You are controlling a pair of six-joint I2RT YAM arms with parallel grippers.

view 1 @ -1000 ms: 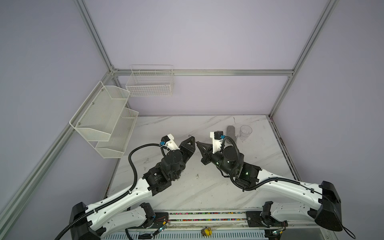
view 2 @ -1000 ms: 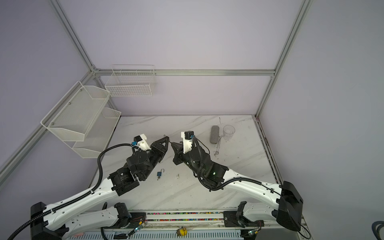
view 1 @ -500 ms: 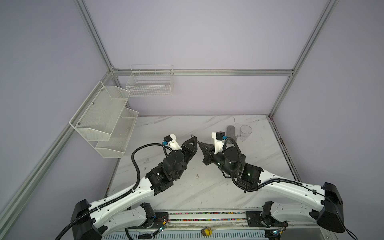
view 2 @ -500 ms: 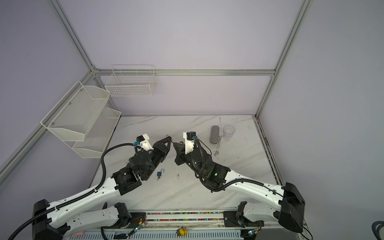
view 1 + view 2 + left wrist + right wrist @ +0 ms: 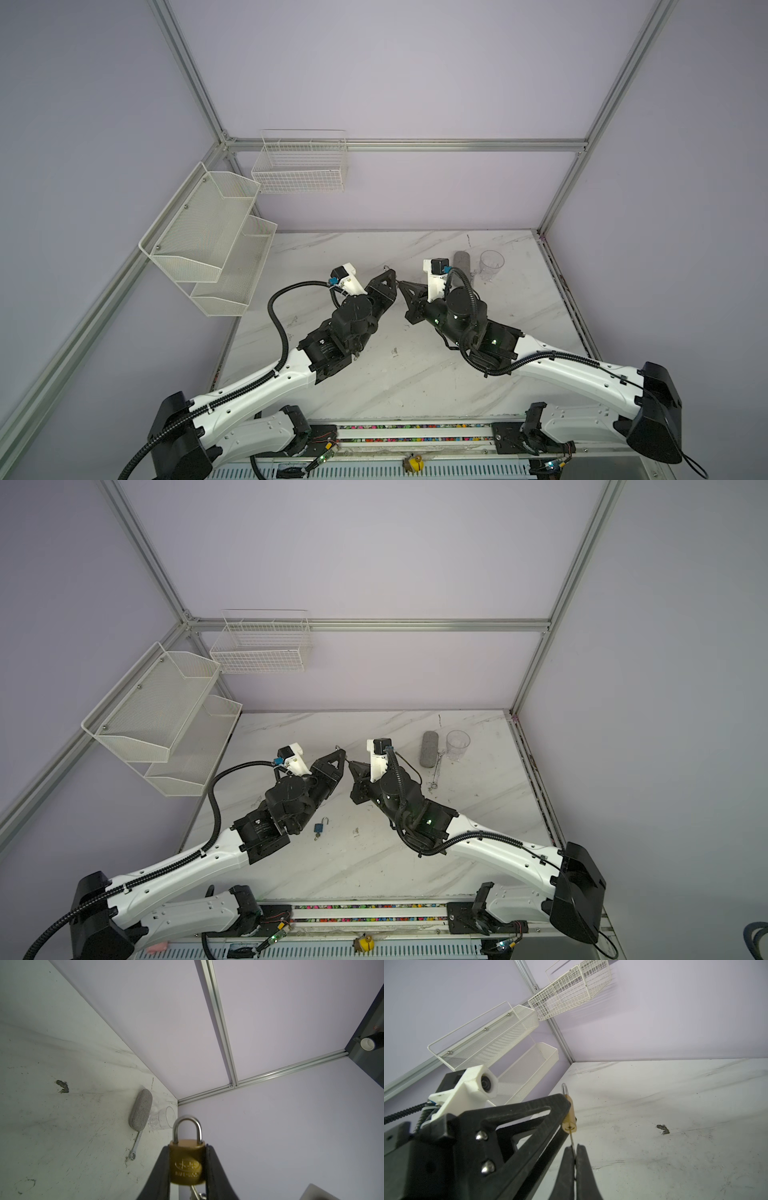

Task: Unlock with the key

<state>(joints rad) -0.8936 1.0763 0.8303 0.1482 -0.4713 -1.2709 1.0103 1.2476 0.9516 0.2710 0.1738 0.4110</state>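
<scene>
Above the middle of the white marble worktop [image 5: 395, 386], the left gripper [image 5: 188, 1147] clamps a brass padlock [image 5: 188, 1165] by its narrow edges. An embossed oval stamp faces the wrist camera, and the silver shackle [image 5: 187, 1126] stands clear beyond the fingertips with both legs seated in the body. To its right, the right gripper [image 5: 574, 1148] pinches a thin silver key [image 5: 572, 1139], whose tip meets the keyhole in the padlock's underside.

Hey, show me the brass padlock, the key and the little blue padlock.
brass padlock [image 5: 188, 1164]: left wrist view, middle of its body.
key [image 5: 572, 1139]: right wrist view, on its thin blade.
blue padlock [image 5: 318, 828]: in a top view, on its blue body.
</scene>
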